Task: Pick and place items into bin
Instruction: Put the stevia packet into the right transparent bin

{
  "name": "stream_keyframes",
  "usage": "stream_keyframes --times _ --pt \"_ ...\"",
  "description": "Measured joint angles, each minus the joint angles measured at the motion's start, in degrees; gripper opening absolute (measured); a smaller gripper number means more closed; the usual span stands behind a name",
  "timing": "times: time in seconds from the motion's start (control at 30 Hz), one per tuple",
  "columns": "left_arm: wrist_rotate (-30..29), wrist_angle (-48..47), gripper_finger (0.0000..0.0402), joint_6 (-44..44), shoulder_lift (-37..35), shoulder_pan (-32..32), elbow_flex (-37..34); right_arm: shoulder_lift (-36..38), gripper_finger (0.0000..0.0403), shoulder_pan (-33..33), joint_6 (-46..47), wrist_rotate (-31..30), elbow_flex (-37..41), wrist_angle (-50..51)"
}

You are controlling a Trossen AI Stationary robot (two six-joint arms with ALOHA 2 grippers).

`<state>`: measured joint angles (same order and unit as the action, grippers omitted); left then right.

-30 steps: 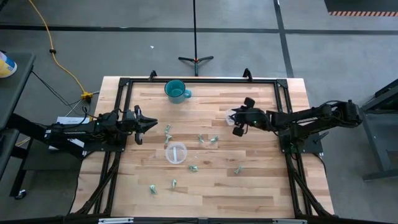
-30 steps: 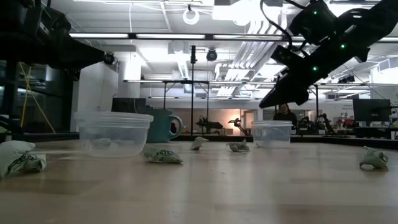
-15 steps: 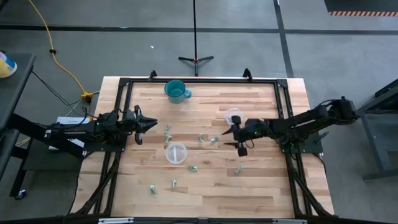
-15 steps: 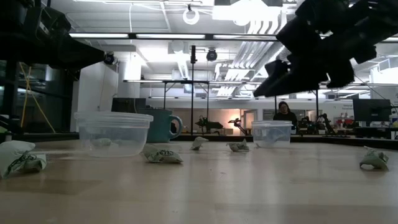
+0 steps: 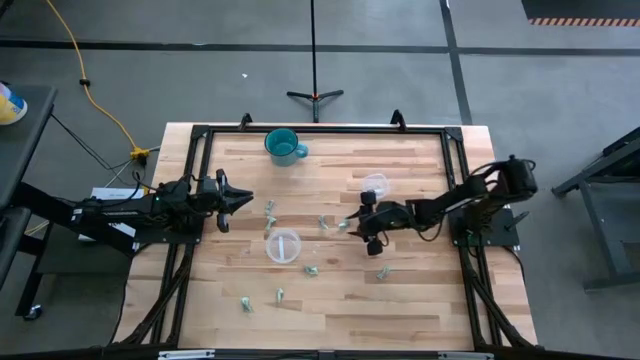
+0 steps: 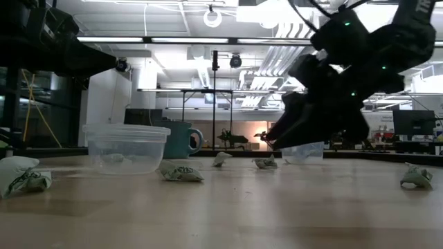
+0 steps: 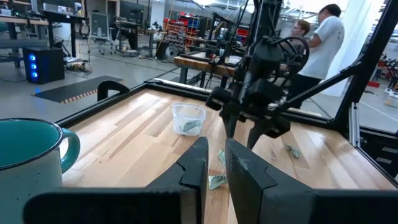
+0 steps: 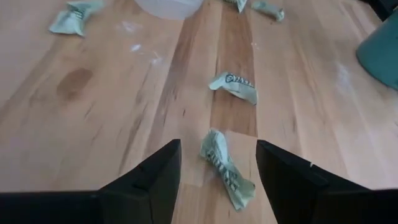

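Note:
Several tiny pale green-grey items lie scattered on the wooden table (image 5: 420, 160). My right gripper (image 5: 360, 222) is open and low over the middle of the table. Its fingers stand on either side of one crumpled item (image 8: 225, 167) without touching it, and another item (image 8: 235, 87) lies just beyond. In the low view the right gripper (image 6: 275, 138) hangs close to the table. My left gripper (image 5: 245, 199) waits at the table's left side, open by a narrow gap (image 7: 216, 162). A small clear bin (image 5: 374, 186) holds one item (image 7: 191, 126), and a larger clear bin (image 5: 283, 245) stands near the centre.
A teal mug (image 5: 283, 146) stands near the far edge. More items (image 5: 269, 209) lie near the left gripper, at the centre (image 5: 323, 222) and toward the near edge (image 5: 311, 270), (image 5: 382, 272), (image 5: 245, 303). A black frame (image 5: 200, 135) borders the table. People stand beyond it (image 7: 323, 37).
My right gripper has moved from above the small clear bin toward the table's near edge, then toward its left, and has come down close to the table, over an item at the centre. The left arm has kept still.

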<state>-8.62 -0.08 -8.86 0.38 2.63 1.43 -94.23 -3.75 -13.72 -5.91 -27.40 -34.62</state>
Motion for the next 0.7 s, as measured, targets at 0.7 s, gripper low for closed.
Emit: stream_keyframes --times 0.7 --pt "-0.01 -0.02 0.0092 0.00 0.01 -0.01 0.00 -3.98 0.0141 1.91 1.84 -1.22 -13.63 28.38"
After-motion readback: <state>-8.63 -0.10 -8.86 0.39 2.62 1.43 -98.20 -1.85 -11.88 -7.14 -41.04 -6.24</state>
